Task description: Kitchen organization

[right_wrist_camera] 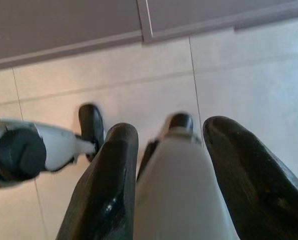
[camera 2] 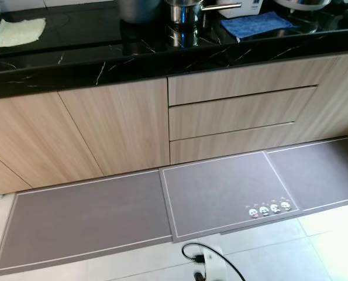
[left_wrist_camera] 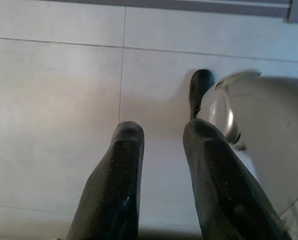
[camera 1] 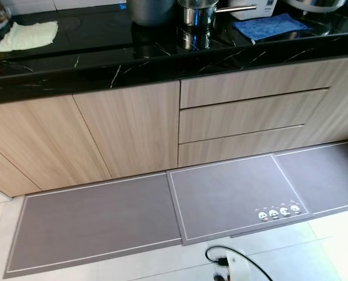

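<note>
**Kitchen run with both arms hanging over the tiles**

A black marble-veined tabletop (camera 1: pixel 162 55) tops pale wood-grain cabinets: plain doors (camera 1: pixel 103 134) at the left, a stack of three drawers (camera 1: pixel 244 117) at the right. On the pale tiled floor (camera 2: pixel 279 252) three grey mats (camera 1: pixel 232 193) with thin white borders lie end to end along the cabinet base; the middle one carries a row of small cartoon faces (camera 1: pixel 279 212) at its near right corner. No writing can be read anywhere.

Toward the tabletop's back edge stands a steel saucepan (camera 1: pixel 197 12), its long handle (camera 1: pixel 237 8) pointing toward the right end. A blue cloth (camera 1: pixel 270 26) lies flat just right of it, a pale green cloth (camera 1: pixel 27 36) near the left end, and a grey pot (camera 1: pixel 150 10) just left of the saucepan.

The left claw (left_wrist_camera: pixel 161 137) hangs over the tiles, fingers apart and empty. The right claw (right_wrist_camera: pixel 171 135) also hangs low, fingers spread, grasping nothing.
</note>
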Motion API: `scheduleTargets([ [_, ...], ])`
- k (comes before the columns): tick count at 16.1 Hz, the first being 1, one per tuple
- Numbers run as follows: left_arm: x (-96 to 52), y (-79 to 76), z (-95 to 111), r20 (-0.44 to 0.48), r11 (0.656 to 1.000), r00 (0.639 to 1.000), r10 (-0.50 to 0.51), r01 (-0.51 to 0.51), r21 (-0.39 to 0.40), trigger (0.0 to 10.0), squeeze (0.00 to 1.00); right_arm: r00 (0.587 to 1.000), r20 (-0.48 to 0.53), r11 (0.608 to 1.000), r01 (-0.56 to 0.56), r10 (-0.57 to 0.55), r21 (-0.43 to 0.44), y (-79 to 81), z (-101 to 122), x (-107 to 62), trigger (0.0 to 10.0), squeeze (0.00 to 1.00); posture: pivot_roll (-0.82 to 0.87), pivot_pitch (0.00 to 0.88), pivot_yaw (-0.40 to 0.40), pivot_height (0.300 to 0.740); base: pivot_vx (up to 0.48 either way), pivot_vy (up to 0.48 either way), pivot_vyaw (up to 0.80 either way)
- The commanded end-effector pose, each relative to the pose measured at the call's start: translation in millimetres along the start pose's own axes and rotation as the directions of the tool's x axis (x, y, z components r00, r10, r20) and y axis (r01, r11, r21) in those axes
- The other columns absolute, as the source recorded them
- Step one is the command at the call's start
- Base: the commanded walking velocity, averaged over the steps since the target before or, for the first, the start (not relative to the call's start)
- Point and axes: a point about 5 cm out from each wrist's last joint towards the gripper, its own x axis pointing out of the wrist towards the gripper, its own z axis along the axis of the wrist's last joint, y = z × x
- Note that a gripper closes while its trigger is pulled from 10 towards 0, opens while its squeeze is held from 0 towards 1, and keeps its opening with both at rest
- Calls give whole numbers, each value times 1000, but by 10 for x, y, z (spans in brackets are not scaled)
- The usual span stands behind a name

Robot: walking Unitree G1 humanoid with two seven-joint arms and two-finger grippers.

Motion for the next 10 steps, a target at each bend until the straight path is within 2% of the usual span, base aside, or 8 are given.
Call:
scheduleTargets([
  [1, -12, 1, -52, -8, 999, 1000, 15, -16, -40, 10000, 0, 998, 66, 1000, -8, 10, -24, 12, 175, 17, 10000, 0, -1, 66, 12, 740, 0, 0, 0],
  [2, -6, -39, -52, -6, 999, 1000, 11, -11, -44, 10000, 0, 996, 89, 1000, -4, 7, -25, 7, 260, 24, 10000, 0, 1, 59, 6, 740, 0, 0, 0],
  [3, -3, -82, -61, -6, 999, 1000, 5, -6, -45, 10000, 0, 993, 116, 1000, 5, -2, -23, -83, 377, 19, 10000, 0, 8, 49, -3, 740, 0, 0, 0],
  [4, -2, -104, -67, -5, 999, 1000, 2, -3, -49, 10000, 0, 990, 140, 1000, 18, -15, -22, -241, 491, -5, 10000, 0, 8, 49, -3, 740, 0, 0, 0],
  [5, -3, -115, -73, -3, 998, 1000, 3, -3, -56, 10000, 0, 989, 147, 999, 21, -16, -28, -296, 542, -15, 10000, 0, 19, 38, -14, 740, 0, 0, 0],
  [7, -9, -155, -103, 6, 995, 1000, 14, -13, -99, 10000, 0, 989, 146, 998, 9, -1, -56, -336, 613, -23, 10000, 0, 31, 8, -37, 740, 0, 0, 0],
  [10, -10, -183, -100, 20, 993, 1000, 17, -14, -114, 10000, 0, 992, 123, 998, 2, 5, -64, -314, 567, -16, 10000, 0, 30, 0, -40, 740, 0, 0, 0],
])
